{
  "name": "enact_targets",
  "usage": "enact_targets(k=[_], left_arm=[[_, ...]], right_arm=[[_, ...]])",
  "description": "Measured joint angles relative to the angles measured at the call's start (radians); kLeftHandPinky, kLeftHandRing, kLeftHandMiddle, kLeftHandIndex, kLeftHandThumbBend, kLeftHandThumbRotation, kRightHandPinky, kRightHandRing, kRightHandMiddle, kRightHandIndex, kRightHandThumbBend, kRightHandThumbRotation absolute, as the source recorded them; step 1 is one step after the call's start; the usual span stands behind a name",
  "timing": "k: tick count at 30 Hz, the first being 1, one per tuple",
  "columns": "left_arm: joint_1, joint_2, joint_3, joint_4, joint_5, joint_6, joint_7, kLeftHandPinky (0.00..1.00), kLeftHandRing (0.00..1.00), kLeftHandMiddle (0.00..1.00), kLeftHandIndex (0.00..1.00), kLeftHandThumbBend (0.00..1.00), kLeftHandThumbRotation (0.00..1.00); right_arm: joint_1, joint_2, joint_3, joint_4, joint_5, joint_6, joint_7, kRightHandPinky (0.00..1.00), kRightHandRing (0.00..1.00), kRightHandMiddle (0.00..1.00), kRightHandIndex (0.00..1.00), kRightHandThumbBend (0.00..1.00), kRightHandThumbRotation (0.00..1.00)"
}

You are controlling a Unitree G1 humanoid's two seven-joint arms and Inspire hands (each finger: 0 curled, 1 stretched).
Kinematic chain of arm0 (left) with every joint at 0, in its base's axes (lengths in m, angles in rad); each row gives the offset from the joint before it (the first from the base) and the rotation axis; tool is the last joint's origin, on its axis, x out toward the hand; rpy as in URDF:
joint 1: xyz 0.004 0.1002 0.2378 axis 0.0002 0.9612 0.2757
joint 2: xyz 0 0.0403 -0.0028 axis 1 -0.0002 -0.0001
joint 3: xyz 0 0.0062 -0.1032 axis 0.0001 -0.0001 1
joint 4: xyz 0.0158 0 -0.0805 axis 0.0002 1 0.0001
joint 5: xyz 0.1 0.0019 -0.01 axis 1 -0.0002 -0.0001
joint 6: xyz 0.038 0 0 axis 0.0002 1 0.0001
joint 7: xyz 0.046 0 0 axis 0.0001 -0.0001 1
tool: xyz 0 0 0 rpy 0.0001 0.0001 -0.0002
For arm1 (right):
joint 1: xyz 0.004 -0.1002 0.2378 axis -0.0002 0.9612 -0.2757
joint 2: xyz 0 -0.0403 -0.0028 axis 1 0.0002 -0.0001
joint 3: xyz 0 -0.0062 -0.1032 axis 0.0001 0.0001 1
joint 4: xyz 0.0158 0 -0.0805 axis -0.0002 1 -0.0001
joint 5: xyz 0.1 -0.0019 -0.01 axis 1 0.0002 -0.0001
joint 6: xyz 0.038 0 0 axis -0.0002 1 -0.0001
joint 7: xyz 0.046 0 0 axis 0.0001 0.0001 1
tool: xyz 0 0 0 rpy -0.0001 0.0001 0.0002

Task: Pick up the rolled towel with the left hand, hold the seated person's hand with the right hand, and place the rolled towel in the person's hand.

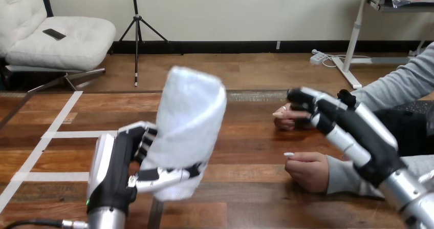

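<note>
Left hand (110,170) is closed on the rolled towel (189,124): thumb (164,178) wraps across the front of the roll's lower part, and fingers (144,137) curl in from behind. The towel sits on the hand's inner side, the side facing the right hand, clear of the table (245,142). Long axis is near vertical. The top end points up and leans slightly toward the right hand, well above the fingers. The bottom end pokes out just under the thumb. Right hand (353,129) is raised and reaches out to the person's farther hand (286,119), overlapping it. There's no grip, but can't tell if there's contact. The person's nearer hand (307,170) is a loose fist on the table, just below and inboard of the right hand, not touching it. Towel and the person's hands are well apart.
</note>
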Motion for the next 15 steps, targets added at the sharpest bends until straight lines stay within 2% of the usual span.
enact_targets(k=[7, 15], left_arm=[[0.0, -0.012, 0.0, -0.038, -0.001, -0.023, -0.003, 0.25, 0.31, 0.37, 0.41, 0.66, 0.0], [0.001, -0.027, 0.003, -0.045, -0.009, -0.06, -0.004, 0.26, 0.31, 0.37, 0.41, 0.65, 0.0]], right_arm=[[-0.042, -0.02, -0.002, 0.031, -0.023, -0.027, -0.01, 0.83, 0.88, 0.88, 0.86, 0.71, 0.87], [-0.078, -0.025, -0.003, 0.071, -0.05, -0.049, -0.032, 0.82, 0.87, 0.87, 0.85, 0.76, 0.87]])
